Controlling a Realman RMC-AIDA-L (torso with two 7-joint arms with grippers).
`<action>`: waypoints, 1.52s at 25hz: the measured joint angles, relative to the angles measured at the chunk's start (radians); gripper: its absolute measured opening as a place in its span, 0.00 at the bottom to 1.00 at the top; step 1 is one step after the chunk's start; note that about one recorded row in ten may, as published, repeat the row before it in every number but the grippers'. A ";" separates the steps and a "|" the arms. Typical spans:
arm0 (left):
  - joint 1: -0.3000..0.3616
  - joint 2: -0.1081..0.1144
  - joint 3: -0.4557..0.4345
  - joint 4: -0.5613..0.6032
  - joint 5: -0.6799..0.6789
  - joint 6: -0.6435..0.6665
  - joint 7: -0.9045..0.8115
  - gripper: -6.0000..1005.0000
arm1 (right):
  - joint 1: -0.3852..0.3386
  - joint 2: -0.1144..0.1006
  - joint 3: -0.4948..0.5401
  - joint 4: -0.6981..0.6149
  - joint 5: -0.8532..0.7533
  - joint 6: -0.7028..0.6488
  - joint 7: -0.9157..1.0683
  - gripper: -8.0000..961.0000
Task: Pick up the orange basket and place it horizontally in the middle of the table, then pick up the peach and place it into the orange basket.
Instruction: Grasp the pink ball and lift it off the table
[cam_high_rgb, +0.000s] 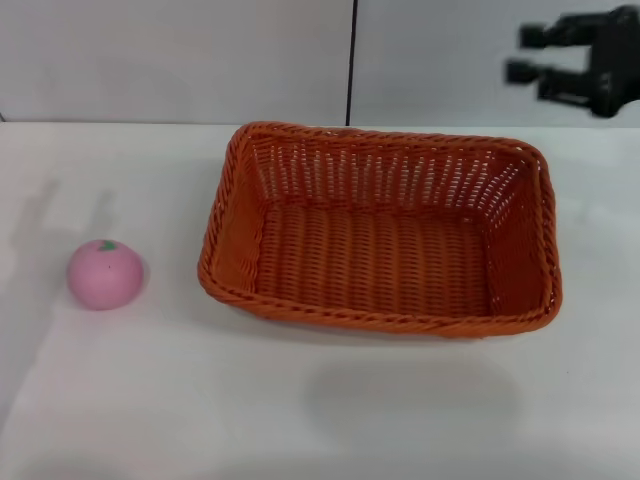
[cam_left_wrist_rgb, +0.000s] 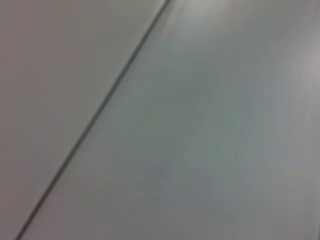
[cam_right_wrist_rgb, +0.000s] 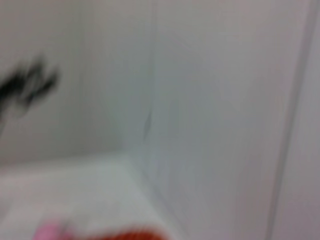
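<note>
The orange basket lies lengthwise across the middle of the white table, upright and empty. To its left, well apart from it, the pink peach rests on the table with its green leaf mark up. My right gripper hangs high at the back right, beyond the basket's far right corner, open and holding nothing. In the right wrist view, slivers of the peach and the basket show. A dark blurred shape farther off there may be my left gripper. The left wrist view shows only wall panels.
A pale wall with a dark vertical seam closes off the table's far edge. Bare tabletop lies in front of the basket and around the peach. Faint arm shadows fall on the far left of the table.
</note>
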 joint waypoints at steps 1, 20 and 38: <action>0.000 0.002 0.000 0.006 0.012 0.000 0.000 0.80 | -0.030 0.014 0.021 0.003 0.066 0.001 -0.028 0.47; -0.024 0.117 0.001 0.125 0.390 0.232 0.033 0.80 | -0.281 0.090 0.288 0.257 0.393 -0.052 -0.150 0.47; -0.034 0.083 0.048 0.128 0.422 0.443 0.133 0.80 | -0.291 0.093 0.309 0.279 0.408 -0.069 -0.138 0.47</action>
